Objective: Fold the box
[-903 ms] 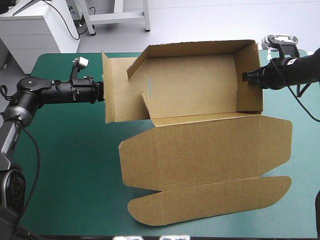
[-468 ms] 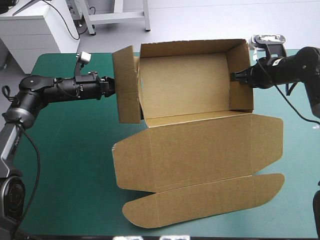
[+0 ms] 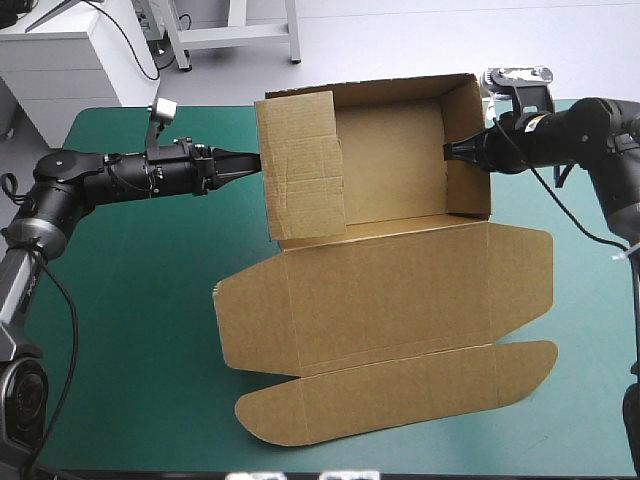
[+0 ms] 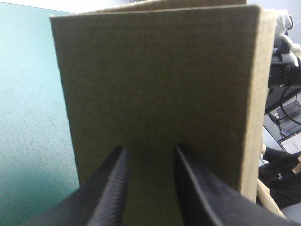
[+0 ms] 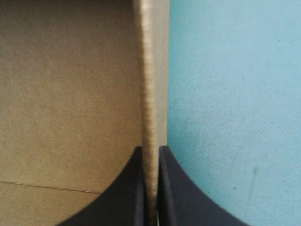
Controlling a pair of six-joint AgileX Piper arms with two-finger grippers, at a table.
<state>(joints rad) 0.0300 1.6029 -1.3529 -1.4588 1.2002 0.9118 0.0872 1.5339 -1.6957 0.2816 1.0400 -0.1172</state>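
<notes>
Flanking the brown box [image 3: 395,175] from opposite ends, two robot arms meet over the teal-green counter [image 3: 130,300]. The box sits as an open tray toward 12 o'clock on the counter. Its far and right walls are raised. Its lid [image 3: 400,290] lies flat on the cover, spreading toward 6 o'clock, and a round-ended front flap [image 3: 400,395] lies closest to the near edge.

At the tray's 9 o'clock, the left claw [image 3: 250,158] points straight at the outer face of the left end panel [image 3: 300,165], which stands up and tips inward over the tray floor. Seen from the left wrist, the left claw [image 4: 148,149] is slightly parted and grips nothing. Both black fingers [image 4: 110,188] have their tips at the panel's broad brown face, apparently touching it.

At the tray's 3 o'clock, the right claw [image 3: 450,150] has hold of the right wall [image 3: 470,190]. The right wrist view shows the claw [image 5: 150,148] all but closed, with the wall's thin edge pinched between its two fingers. The tray's brown interior lies to one side of that edge and bare teal-green cover to the other.
</notes>
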